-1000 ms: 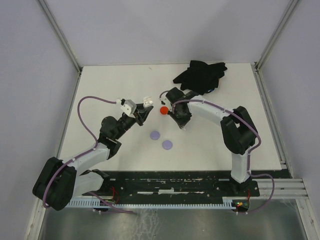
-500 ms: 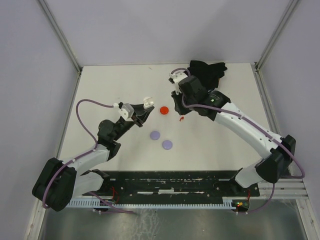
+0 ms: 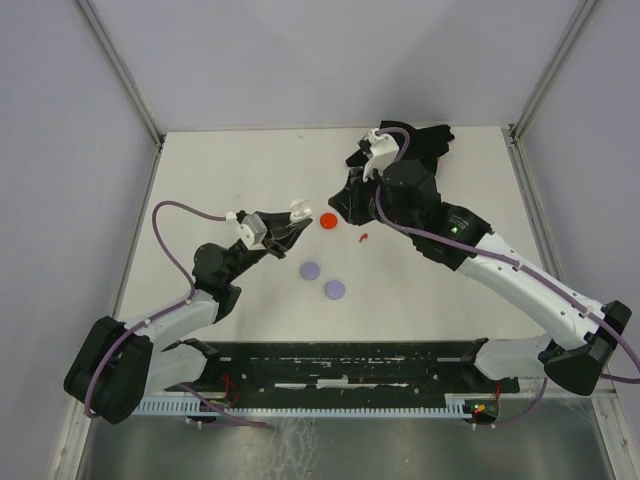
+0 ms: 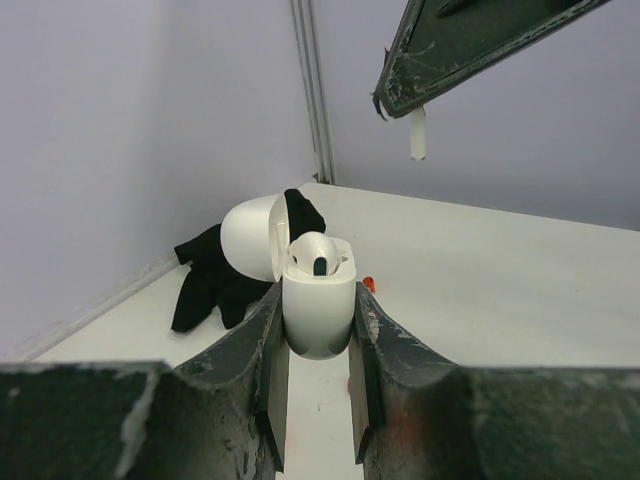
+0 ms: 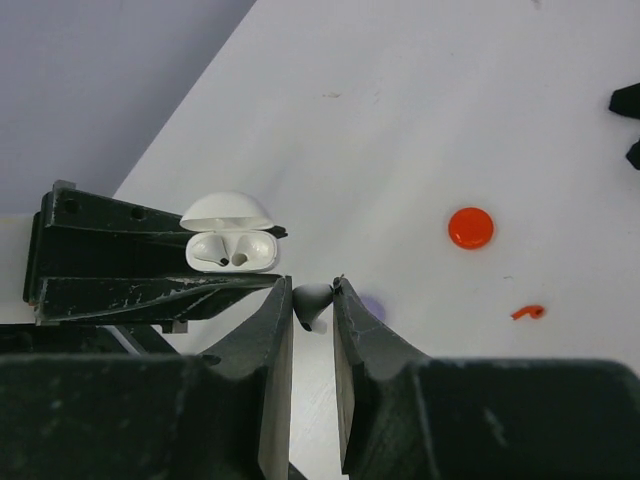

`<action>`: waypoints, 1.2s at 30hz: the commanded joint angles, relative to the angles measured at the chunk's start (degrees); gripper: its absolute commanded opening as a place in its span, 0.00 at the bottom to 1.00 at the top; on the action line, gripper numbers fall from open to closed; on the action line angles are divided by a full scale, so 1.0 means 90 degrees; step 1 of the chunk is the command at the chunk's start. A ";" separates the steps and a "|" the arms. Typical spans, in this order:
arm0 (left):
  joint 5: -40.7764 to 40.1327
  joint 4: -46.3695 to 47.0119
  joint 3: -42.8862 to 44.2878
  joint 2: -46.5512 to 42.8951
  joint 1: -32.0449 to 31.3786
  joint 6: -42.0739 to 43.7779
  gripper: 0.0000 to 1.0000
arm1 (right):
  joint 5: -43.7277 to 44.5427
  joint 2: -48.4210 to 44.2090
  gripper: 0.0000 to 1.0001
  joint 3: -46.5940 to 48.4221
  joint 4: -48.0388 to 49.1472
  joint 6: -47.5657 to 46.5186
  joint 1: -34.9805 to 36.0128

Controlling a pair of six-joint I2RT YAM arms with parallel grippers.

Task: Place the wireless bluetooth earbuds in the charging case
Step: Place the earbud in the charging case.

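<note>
Since a second ago the right arm has lifted up from the table right of the red disc point(image 3: 328, 219) and now hangs its gripper point(image 5: 312, 315) high, just beside the case point(image 4: 318, 295). The left arm has barely shifted.

Right gripper is clamped on a white earbud point(image 5: 311, 296), stem pointing down. Left gripper point(image 3: 292, 218) is clamped on the case body, which is held off the table point(image 3: 220, 170) with its lid tipped open.

Risks, as I judge them: the bud is pinched by a small part of its head, so any twist could let it drop. If the stem meets the well's rim off-line, pressing on would shove the case askew in its grip, or knock the lid.

Both grippers work mid-table, toward the far edge. A red bud point(image 3: 364, 238) lies right of the disc and two lavender discs point(image 3: 310, 270) sit nearer. A black cloth point(image 3: 410, 150) fills the far edge right of centre — behind the right arm. The table's left half is bare.
</note>
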 commanded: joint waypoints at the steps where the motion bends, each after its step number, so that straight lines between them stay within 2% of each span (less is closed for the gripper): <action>1: 0.0285 0.0509 0.0028 -0.0148 -0.0009 -0.0059 0.03 | -0.0096 -0.0138 0.18 -0.0298 0.1245 0.0456 0.0219; 7: 0.0419 0.0560 0.0032 -0.0159 -0.0019 -0.0124 0.03 | -0.0151 -0.0095 0.18 -0.0595 0.1965 0.0589 0.0382; 14: 0.0430 0.0590 0.0048 -0.0144 -0.0030 -0.0192 0.03 | -0.0343 0.0113 0.18 -0.0626 0.2232 0.0642 0.0494; 36: 0.0290 0.0678 0.0019 -0.0157 -0.0032 -0.0254 0.03 | -0.0393 0.0410 0.20 -0.0868 0.2302 0.0836 0.0555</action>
